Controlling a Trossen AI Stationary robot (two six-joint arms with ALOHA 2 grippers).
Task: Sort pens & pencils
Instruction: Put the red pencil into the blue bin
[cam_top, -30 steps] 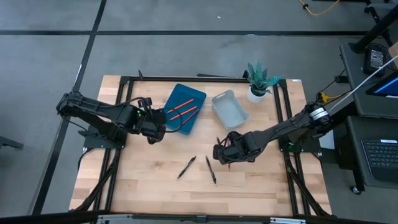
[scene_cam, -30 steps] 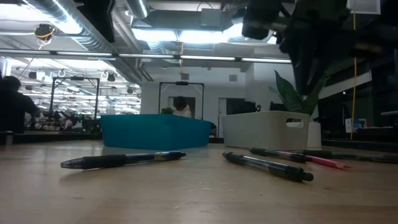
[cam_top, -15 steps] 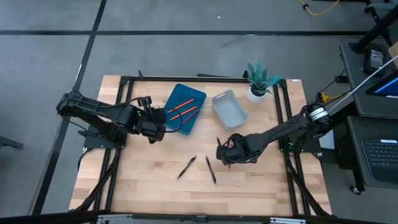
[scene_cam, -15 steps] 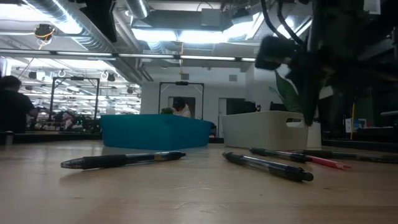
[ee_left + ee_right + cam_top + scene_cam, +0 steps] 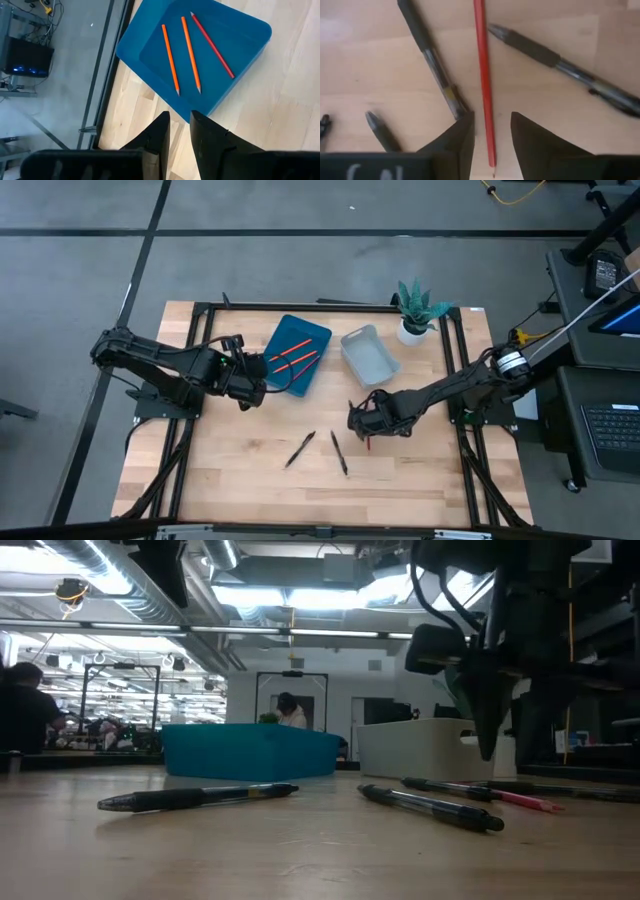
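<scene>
My right gripper (image 5: 362, 426) points down, open, over the middle right of the table. Its two fingers stand on either side of a red pencil (image 5: 482, 75) that lies flat on the wood, without touching it. Black pens lie beside that pencil (image 5: 432, 60) (image 5: 560, 65), and two more lie nearer the front edge (image 5: 299, 449) (image 5: 339, 452). Three pencils (image 5: 190, 50) lie in the blue tray (image 5: 312, 370). My left gripper (image 5: 179, 135) waits just left of the tray's near corner, its fingers a narrow gap apart with nothing between them.
A pale grey bin (image 5: 368, 355) stands right of the blue tray, and a potted plant (image 5: 417, 310) at the far right. Bare wood lies along the near and left parts of the table. People show in the room behind (image 5: 25, 705).
My right gripper has come down toward the table over the red pencil, its fingers pointing down. The pens and pencils have stayed where they were.
</scene>
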